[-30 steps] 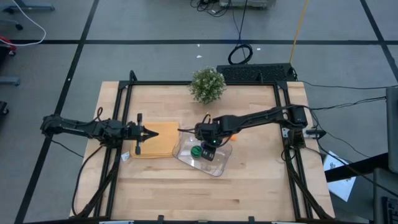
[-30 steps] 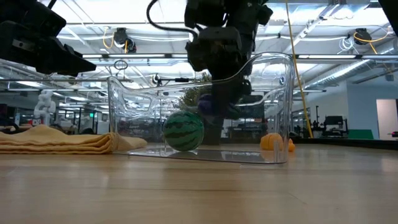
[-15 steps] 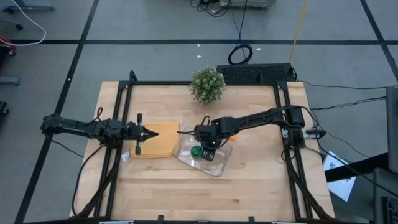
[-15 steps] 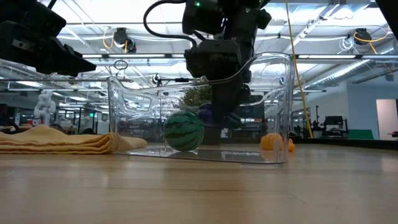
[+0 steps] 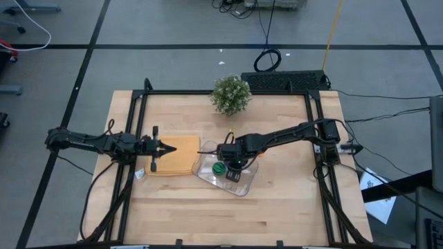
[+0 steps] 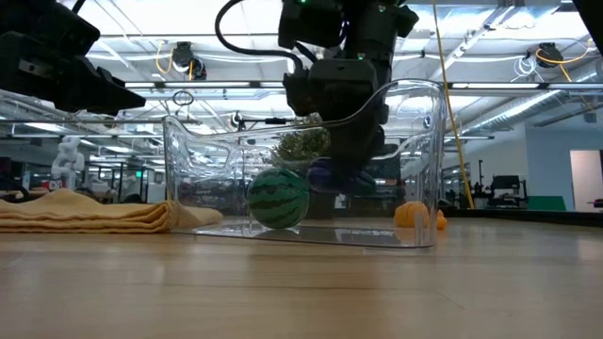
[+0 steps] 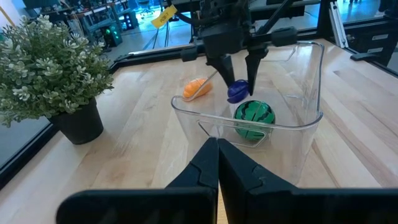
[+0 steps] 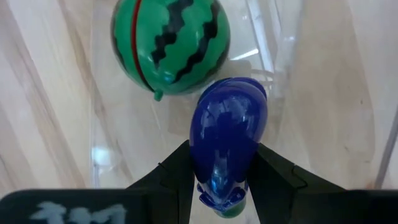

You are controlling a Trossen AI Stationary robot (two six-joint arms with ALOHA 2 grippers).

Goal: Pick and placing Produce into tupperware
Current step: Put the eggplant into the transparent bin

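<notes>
The clear tupperware point(image 5: 243, 185) stands mid-table on its flat base. A round green striped piece point(image 8: 169, 43) lies on its floor point(image 7: 254, 117). My right gripper point(image 5: 232, 164) reaches down into the tupperware, shut on the elongated purple piece point(image 8: 227, 140), which hangs just beside the green one point(image 6: 279, 198). The orange piece point(image 7: 196, 88) lies on the table outside the tupperware's far wall. My left gripper point(image 5: 170, 147) is shut and holds nothing, level above the tan mat point(image 5: 181, 160) at the left. My right gripper pinches the purple piece between its two fingers point(image 8: 177, 168), on the two sides near its green-capped end point(image 8: 229, 208). The fingers come from above, pointing steeply down. The piece hangs below them inside the tupperware's walls point(image 6: 337, 177), clear of the floor.
A bushy potted plant point(image 5: 230, 93) stands at the table's far edge, with a black bar point(image 5: 284, 81) to its right. The folded tan mat touches the tupperware's left side. Bare wood point(image 5: 208, 221) stretches along the near edge.
My right gripper has sunk a little, carrying the purple piece lower inside the tupperware, next to the green piece. Its fingers have stayed shut on it. The green and orange pieces have kept still.
</notes>
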